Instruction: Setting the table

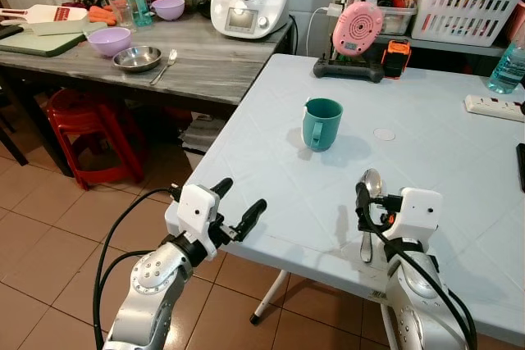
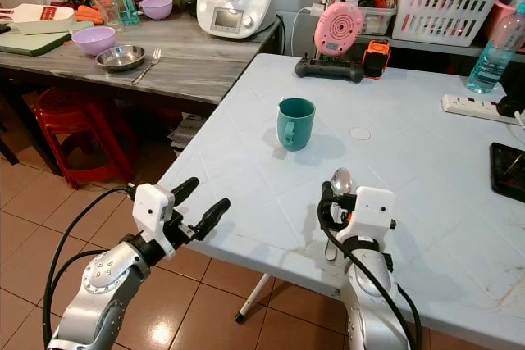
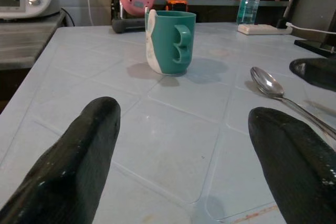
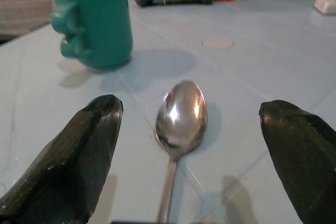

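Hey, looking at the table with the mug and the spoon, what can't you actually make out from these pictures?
- Spoon: head views, the right claw covers part of its handle.
- Teal mug: its contents, the rim hides them.
- Dark object at the table's right edge: cut off by the frame.
- Left claw: open, over the table's near edge.

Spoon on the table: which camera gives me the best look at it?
Right wrist view: the spoon lies bowl-up between the open right gripper. Left wrist view shows it sidelong; in the eye views the right gripper partly hides it.
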`<state>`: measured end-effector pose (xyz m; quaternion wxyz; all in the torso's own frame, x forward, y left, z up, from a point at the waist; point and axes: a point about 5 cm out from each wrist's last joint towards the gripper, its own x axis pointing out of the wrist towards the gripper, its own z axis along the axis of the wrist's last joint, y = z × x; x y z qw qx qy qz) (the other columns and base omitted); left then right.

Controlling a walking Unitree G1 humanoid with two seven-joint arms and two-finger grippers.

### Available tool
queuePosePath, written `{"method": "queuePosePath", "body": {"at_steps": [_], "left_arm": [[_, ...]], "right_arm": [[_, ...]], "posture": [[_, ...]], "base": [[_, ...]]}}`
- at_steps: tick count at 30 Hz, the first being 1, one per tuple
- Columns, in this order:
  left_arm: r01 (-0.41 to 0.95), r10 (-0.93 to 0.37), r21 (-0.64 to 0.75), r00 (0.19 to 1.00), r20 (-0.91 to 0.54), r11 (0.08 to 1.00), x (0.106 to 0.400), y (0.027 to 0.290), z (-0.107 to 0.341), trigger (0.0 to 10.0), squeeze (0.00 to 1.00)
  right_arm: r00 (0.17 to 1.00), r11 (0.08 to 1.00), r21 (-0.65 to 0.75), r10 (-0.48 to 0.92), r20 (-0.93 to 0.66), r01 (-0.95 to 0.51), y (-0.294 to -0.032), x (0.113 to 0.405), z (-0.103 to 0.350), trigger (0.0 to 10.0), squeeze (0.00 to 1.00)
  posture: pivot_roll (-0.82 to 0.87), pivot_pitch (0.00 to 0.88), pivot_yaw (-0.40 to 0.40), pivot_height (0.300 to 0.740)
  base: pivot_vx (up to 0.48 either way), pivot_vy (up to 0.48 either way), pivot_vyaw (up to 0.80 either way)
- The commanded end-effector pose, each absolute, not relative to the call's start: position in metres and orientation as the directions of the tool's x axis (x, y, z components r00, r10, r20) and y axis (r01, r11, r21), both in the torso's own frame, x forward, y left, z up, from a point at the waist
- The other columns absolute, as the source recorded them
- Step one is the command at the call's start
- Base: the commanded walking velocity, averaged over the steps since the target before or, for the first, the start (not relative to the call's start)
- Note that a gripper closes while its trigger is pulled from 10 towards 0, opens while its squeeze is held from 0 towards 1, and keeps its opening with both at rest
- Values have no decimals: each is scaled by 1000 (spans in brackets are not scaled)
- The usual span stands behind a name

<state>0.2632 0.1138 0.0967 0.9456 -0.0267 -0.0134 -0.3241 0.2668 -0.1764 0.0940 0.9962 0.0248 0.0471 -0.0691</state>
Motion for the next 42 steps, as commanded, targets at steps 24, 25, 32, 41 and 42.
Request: {"method": "queuePosePath", "body": {"at_steps": [24,25,32,41,42], "left_arm": [[520,-522,49,851,57,853,267,115,100,10000,1000],[497,-501,70,863,56,865,268,117,101,10000,0],[424,-428,71,903,50,903,269,123,99,10000,0],[415,-415,19,908,50,910,260,126,95,10000,1000],[416,-416,12,908,53,909,259,126,95,10000,1000]], "right_arm": [[989,987,-72,-147,-22,146,-178,270,90,0,0],[988,985,-81,-152,-9,150,-180,269,92,3373,0],[986,982,-94,-166,2,166,-187,263,93,10000,0],[987,983,-91,-162,12,162,-190,256,92,0,0],[987,982,-92,-162,12,162,-190,256,92,0,0]], "posture": [[5,0,20,740],[5,0,20,740],[7,0,15,740],[13,0,15,740],[13,0,15,740]], "base": [[0,0,0],[0,0,0],[0,0,0],[0,0,0],[0,0,0]]}}
